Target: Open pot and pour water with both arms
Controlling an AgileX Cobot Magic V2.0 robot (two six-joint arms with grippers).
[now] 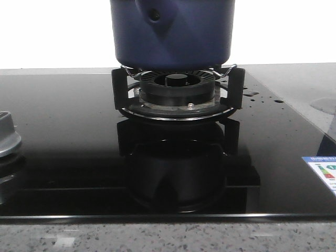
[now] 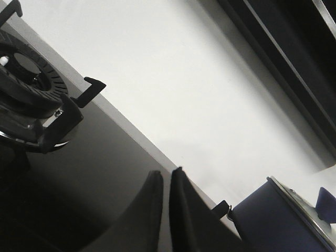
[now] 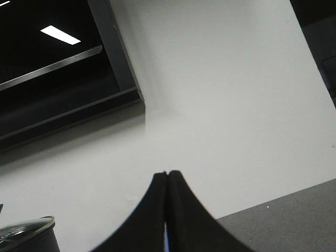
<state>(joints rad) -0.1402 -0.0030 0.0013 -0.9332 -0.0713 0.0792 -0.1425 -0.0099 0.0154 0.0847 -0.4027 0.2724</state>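
Observation:
The navy-blue pot (image 1: pixel 172 32) stands over the black burner ring (image 1: pixel 177 86) in the front view, its top cut off by the frame. The front view shows neither gripper. In the left wrist view my left gripper (image 2: pixel 165 173) is shut with only a hairline gap and nothing visible between its fingers. The pot (image 2: pixel 283 223) lies apart from it to one side. My right gripper (image 3: pixel 167 174) is shut, and a thin blue sliver (image 3: pixel 166 242) shows deep between its fingers. The pot's metal rim (image 3: pixel 29 226) is in the corner beside it.
Glossy black glass hob (image 1: pixel 63 157) with a grey control knob (image 1: pixel 8 137) at the left edge. Water drops (image 1: pixel 251 95) lie right of the trivet. A label (image 1: pixel 323 173) sits at the right edge. White wall behind; speckled counter (image 1: pixel 157 236) in front.

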